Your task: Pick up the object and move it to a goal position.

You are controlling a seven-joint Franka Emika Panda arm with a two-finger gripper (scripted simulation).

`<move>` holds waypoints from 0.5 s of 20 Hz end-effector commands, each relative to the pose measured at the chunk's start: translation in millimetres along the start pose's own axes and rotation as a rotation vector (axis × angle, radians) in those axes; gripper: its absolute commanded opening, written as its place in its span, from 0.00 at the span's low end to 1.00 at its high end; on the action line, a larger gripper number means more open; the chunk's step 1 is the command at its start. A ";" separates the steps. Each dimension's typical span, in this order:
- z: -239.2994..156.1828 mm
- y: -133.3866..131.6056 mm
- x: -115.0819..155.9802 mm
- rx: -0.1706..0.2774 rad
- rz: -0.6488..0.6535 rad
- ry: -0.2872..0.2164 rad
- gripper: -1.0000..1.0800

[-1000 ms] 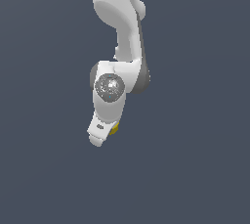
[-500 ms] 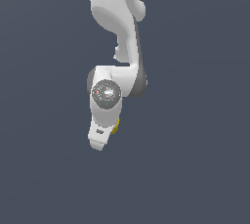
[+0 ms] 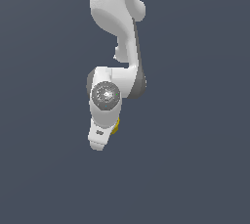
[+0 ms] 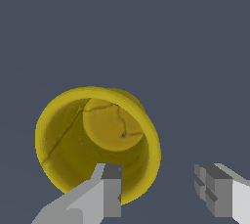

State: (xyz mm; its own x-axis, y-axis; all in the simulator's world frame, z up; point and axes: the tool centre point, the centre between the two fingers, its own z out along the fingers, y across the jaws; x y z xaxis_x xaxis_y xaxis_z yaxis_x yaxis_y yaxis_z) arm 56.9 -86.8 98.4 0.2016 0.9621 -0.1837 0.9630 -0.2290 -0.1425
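Note:
The mustard-yellow cup (image 4: 97, 135) stands upright with its opening toward the wrist camera, and cracked-looking lines run across its inside. My gripper (image 4: 161, 193) is open just above it. One finger (image 4: 110, 191) overlaps the cup's near rim and the other finger (image 4: 215, 196) is clear of the cup to the side. In the exterior view the white hand (image 3: 100, 137) points down and hides the cup except for a yellow sliver (image 3: 115, 126) on the exterior view's right of the hand.
The white arm (image 3: 117, 17) comes down from the top of the exterior view. A plain dark grey-blue surface (image 3: 195, 169) fills everything around it. No goal marker shows.
The wrist and hand have sunk slightly and shifted a little to the exterior view's left. The yellow sliver stays beside the hand.

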 end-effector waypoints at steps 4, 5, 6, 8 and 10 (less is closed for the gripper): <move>20.4 -0.5 0.0 0.001 -0.003 0.000 0.62; 23.2 -0.6 -0.3 0.001 -0.003 0.000 0.62; 25.3 -0.7 -0.1 0.001 -0.004 0.000 0.62; 27.0 -0.8 -0.2 0.001 -0.004 0.000 0.62; 27.0 -0.8 -0.2 0.001 -0.004 0.000 0.00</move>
State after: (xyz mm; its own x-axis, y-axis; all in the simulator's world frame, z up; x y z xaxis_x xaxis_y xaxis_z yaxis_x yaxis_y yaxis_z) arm 51.0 -90.9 72.5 0.1979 0.9629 -0.1835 0.9632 -0.2257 -0.1458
